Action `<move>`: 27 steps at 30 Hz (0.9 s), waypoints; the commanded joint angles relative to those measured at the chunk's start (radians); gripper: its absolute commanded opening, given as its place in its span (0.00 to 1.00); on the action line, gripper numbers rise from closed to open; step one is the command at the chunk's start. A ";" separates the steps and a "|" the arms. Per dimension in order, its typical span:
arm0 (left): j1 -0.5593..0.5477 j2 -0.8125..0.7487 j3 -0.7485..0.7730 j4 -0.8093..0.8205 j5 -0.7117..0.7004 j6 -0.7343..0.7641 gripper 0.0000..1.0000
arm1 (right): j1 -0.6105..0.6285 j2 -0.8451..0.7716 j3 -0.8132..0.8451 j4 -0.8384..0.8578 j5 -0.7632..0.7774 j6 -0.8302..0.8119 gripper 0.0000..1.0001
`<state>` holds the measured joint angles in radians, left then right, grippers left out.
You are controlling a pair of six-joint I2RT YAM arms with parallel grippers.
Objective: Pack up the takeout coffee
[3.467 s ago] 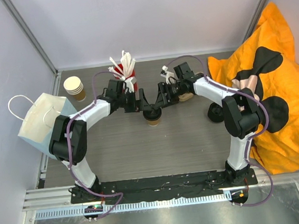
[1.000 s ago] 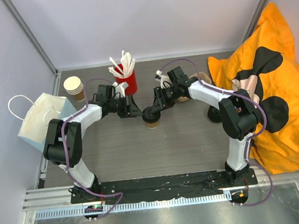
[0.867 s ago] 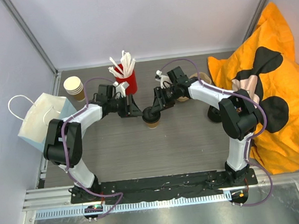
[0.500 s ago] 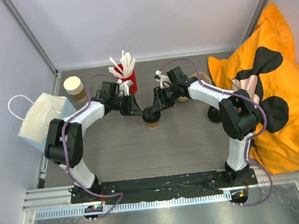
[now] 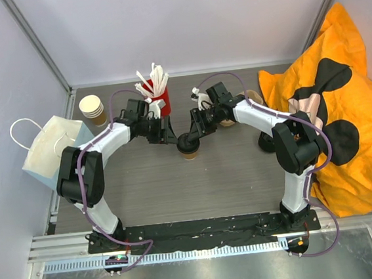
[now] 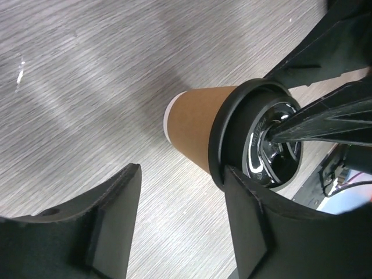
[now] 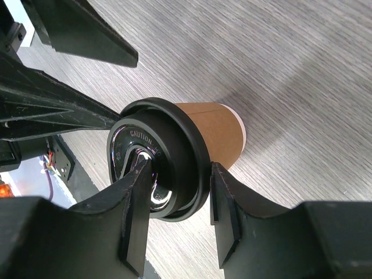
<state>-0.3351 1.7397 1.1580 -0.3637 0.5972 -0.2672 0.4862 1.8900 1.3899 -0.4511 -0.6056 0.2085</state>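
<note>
Top view was bright and even under diffuse overhead light, with soft, short shadows on the table [image 5: 229, 181]. The metal sill [image 5: 205, 273] at the near edge threw a glare streak. Mild wide-angle bend at the frame edges.

Left wrist view: wood grain was sharp, with a bright washed patch upper left and blown whites at the right edge. The left fingers [image 6: 110, 232] were near-black and soft, no detail. The glossy lid [image 6: 254, 152] carried hard specular highlights.

Right wrist view: the cup [image 7: 215, 136] cast a soft shadow up-right, so light probably came from lower left. The right fingers [image 7: 133, 226] were blurred and underexposed.
</note>
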 commanded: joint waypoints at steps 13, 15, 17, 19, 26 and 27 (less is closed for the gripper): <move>0.004 -0.019 0.193 -0.089 0.023 0.062 0.76 | 0.002 -0.023 0.135 -0.098 -0.011 -0.086 0.52; 0.004 -0.014 0.222 -0.095 0.030 0.056 0.77 | -0.003 -0.017 0.141 -0.101 -0.016 -0.087 0.54; 0.005 -0.016 0.235 -0.103 0.044 0.049 0.77 | -0.008 -0.017 0.144 -0.106 -0.014 -0.090 0.55; 0.005 -0.028 0.261 -0.121 0.056 0.051 0.78 | -0.011 -0.022 0.147 -0.110 -0.003 -0.098 0.56; 0.007 -0.130 0.382 -0.230 0.093 0.098 0.88 | -0.060 -0.083 0.222 -0.181 0.026 -0.239 0.64; 0.005 -0.143 0.417 -0.248 0.093 0.117 0.93 | -0.069 -0.092 0.241 -0.204 0.026 -0.317 0.66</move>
<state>-0.3332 1.7199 1.4643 -0.5404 0.6437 -0.2001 0.4507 1.8893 1.5341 -0.6029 -0.5961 0.0620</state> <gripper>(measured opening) 0.872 0.634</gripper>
